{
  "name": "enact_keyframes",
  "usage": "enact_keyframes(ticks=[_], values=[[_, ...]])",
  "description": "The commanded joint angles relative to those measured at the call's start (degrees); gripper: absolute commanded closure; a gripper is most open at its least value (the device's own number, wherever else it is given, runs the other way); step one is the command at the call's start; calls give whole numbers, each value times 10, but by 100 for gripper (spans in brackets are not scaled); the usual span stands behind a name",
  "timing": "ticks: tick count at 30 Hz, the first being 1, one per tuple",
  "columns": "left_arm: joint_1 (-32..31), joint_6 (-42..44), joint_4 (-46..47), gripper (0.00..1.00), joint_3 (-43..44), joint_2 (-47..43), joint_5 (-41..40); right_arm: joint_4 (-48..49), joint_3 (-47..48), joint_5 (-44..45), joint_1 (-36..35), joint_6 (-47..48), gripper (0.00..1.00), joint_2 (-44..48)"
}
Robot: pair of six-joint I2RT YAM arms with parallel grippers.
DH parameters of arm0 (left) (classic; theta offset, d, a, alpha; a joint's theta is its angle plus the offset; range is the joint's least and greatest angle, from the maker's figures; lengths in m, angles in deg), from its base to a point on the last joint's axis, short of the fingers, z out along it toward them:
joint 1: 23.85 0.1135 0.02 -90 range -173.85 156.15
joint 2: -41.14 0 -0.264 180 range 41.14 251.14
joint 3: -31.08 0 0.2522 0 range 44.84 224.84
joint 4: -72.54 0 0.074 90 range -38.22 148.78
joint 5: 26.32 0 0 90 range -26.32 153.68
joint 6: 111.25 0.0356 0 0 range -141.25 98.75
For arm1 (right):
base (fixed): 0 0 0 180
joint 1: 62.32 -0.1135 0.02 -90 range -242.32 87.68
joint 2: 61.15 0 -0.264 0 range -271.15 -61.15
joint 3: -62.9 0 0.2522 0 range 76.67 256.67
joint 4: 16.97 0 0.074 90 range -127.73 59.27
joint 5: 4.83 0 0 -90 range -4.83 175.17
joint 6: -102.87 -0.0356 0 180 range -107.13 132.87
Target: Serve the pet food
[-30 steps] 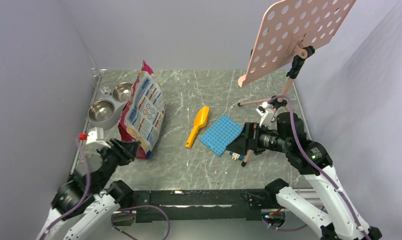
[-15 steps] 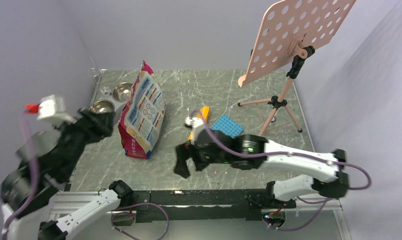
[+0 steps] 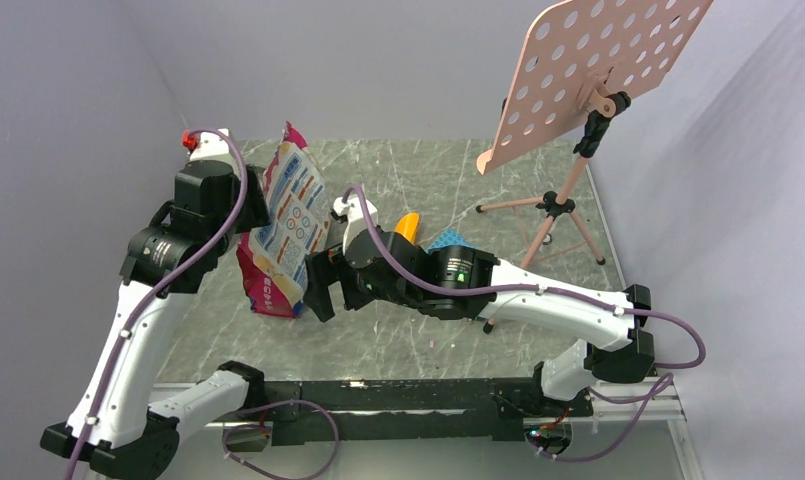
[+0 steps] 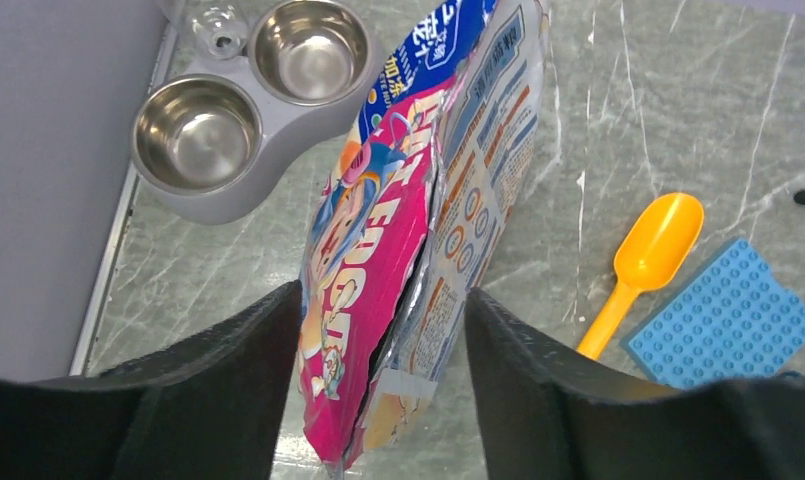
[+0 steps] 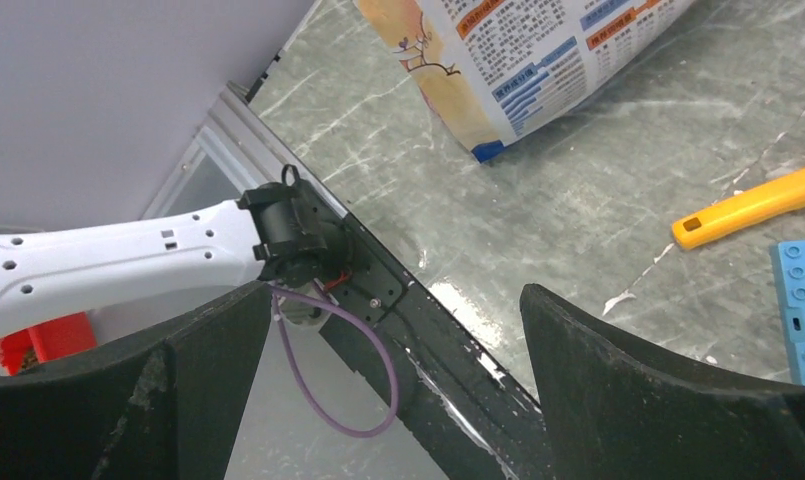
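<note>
The pink cartoon-printed pouch (image 3: 288, 225) stands on the table, leaning; its torn top edge (image 4: 418, 260) gapes slightly. The pet food itself is hidden inside. My left gripper (image 4: 383, 300) hovers above the pouch's top, open, one finger on each side of it and apart from it. My right gripper (image 3: 318, 288) reaches across to the pouch's near right side, open and empty; in the right wrist view it (image 5: 396, 295) faces the table's front rail, the pouch's lower corner (image 5: 498, 110) beyond. Twin steel bowls (image 4: 198, 135) sit left of the pouch.
An orange-yellow scoop (image 4: 648, 255) and a blue studded plate (image 4: 723, 325) lie right of the pouch. A pink perforated board on a tripod (image 3: 598, 70) stands at the back right. The grey wall (image 4: 48, 180) runs close beside the bowl stand (image 4: 228, 200).
My left arm swung up from the near left to above the pouch and its jaws widened. My right arm swept left from the blue plate to the pouch's near side.
</note>
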Motion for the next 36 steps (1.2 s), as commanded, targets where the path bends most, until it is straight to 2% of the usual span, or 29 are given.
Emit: enact_keyframes(ticks=[1, 3, 6, 11, 17, 20, 23, 26, 28, 34, 36], values=[[28, 24, 17, 42, -5, -5, 93, -11, 18, 32, 7, 8, 0, 2], [33, 28, 22, 48, -14, -7, 110, -10, 13, 35, 15, 5, 0, 9], [36, 34, 26, 53, -24, -3, 128, -4, 7, 29, 26, 4, 0, 14], [37, 55, 34, 55, -31, 13, 117, 0, 7, 22, 33, 10, 0, 14], [37, 62, 32, 93, -29, 18, 137, 4, -4, 20, 38, 14, 0, 23], [37, 53, 12, 100, -24, 24, 125, 3, -10, 20, 43, 12, 0, 30], [37, 16, -38, 100, -7, 45, 90, -2, -14, 26, 46, 11, 0, 34], [36, -18, -74, 100, 6, 50, 97, -1, -21, 27, 51, 9, 0, 42], [35, -48, -69, 100, 0, 36, 127, 1, -25, 26, 52, 8, 0, 45], [22, -222, 7, 100, -58, -17, 258, -13, -16, 20, 63, 8, 0, 45], [1, -258, 26, 100, -67, -19, 265, -17, -8, 10, 68, 8, 0, 40]])
